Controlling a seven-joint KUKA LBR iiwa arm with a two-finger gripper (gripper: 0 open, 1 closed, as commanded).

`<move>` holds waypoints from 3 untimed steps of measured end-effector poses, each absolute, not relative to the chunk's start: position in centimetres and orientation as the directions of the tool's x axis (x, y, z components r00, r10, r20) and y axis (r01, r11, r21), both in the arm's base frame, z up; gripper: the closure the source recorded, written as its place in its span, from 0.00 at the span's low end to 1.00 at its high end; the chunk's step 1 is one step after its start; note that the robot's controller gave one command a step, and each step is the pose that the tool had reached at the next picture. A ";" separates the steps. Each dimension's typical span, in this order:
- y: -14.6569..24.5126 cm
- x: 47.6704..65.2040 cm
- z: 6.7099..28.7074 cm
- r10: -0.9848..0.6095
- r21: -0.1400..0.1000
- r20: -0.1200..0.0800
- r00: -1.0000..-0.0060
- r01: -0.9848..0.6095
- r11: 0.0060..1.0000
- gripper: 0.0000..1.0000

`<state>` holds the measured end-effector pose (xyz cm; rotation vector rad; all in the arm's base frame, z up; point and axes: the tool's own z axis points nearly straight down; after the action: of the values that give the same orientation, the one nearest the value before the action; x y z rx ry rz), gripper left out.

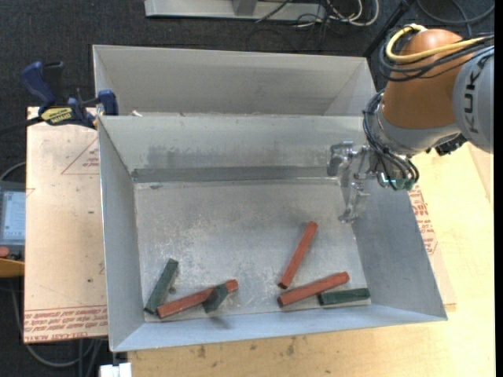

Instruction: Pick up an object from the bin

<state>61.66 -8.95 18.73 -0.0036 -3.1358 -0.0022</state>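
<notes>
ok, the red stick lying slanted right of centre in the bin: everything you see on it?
The red stick is a slim, straight, matte brick-red bar, looking whole. It lies flat on the bin floor, slanted, upper end nearest the hand, apart from it. Its lower end nears a second red stick; contact unclear.

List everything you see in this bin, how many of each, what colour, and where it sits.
Bin: one, grey metal, middle of the view.
Red sticks: three, red; one slanted right of centre, one lying front right, one front left.
Dark green blocks: three, dark green; one front left beside the red stick, a short one across that same stick, one front right by the lying stick.
Arm: one, orange cover with cables, coming in from the right.
End effector: one, silvery metal, right back part of the bin, apart from all sticks and blocks.
</notes>
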 end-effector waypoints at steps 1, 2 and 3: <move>-7.8 59.8 6.7 -0.166 0.003 0.004 -0.986 -0.166 0.986 0.00; -7.9 58.9 7.0 -0.785 0.000 -0.002 -0.619 -0.785 0.619 0.00; -4.6 58.2 7.6 -0.800 0.002 -0.003 -0.600 -0.800 0.600 0.00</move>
<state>58.23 -4.65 7.57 1.4054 -2.8116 -0.0052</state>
